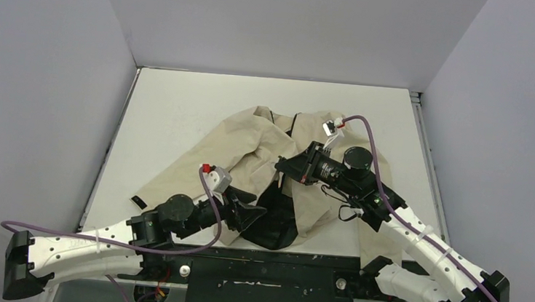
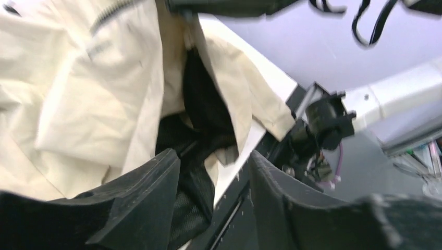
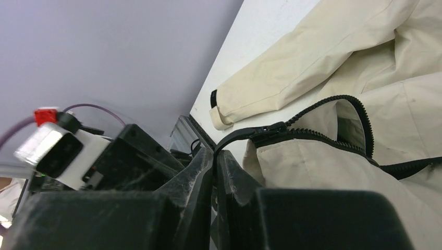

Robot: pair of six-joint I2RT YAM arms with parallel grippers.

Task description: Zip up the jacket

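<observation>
Top view: the beige jacket (image 1: pixel 247 145) sprawls mid-frame; I judge it soft, light and prone to bunching. Left wrist: my left gripper (image 2: pixel 213 156) hangs released above the dark lining (image 2: pixel 203 109). Right wrist: my right gripper (image 3: pixel 215 156) clenches the zipper (image 3: pixel 250 133) end, a sound handhold.

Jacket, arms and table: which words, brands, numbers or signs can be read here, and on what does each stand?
None can be read.
On the jacket: no word or logo shows in any view.
On the black cuff tab: plain, no writing seen.
On the coloured things at the lower right of the left wrist view: too blurred to read.
</observation>
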